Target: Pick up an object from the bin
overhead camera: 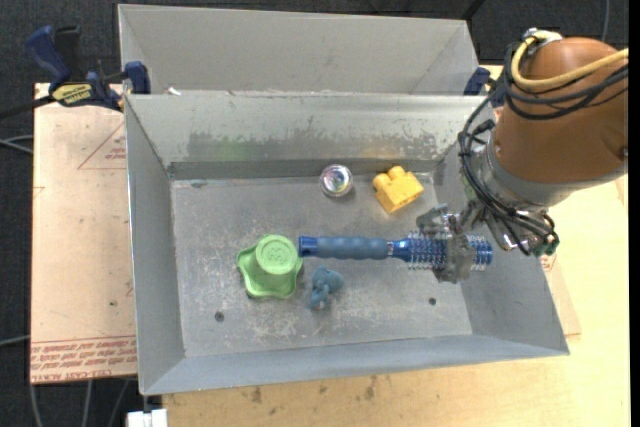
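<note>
The blue hairbrush [352,247] lies across the middle of the bin [300,130] floor, with its bristle head to the right and its handle end touching a green cup [270,266]. The gripper [452,252] is low at the bristle head; I cannot tell whether it is spread or pressed together. A grip on the bristles may slip, I think, because they bend. The long handle could also tip down and knock the cup. The arm reaches in over the right wall, with its wrist bent downward.
</note>
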{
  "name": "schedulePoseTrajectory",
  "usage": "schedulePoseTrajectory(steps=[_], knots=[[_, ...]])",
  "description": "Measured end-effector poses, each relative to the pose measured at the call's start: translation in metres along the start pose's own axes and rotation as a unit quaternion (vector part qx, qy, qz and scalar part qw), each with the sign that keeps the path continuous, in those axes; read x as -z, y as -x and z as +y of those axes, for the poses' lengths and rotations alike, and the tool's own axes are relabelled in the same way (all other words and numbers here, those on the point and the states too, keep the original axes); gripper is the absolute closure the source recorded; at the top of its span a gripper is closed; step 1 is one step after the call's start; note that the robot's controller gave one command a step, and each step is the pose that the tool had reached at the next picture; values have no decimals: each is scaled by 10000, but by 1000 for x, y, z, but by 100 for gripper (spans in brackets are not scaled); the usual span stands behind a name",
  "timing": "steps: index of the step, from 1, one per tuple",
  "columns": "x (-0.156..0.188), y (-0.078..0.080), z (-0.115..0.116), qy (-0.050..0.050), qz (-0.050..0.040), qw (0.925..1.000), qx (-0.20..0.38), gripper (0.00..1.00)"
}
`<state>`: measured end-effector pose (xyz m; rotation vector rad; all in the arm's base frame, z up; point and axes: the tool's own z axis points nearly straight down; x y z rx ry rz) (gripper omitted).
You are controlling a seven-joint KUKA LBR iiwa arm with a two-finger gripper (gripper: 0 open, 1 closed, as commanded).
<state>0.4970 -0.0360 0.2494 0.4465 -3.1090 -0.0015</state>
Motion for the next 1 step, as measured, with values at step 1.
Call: schedulePoseTrajectory(steps=[1], knots=[[21,25,13,-6,-26,9991,419,100]])
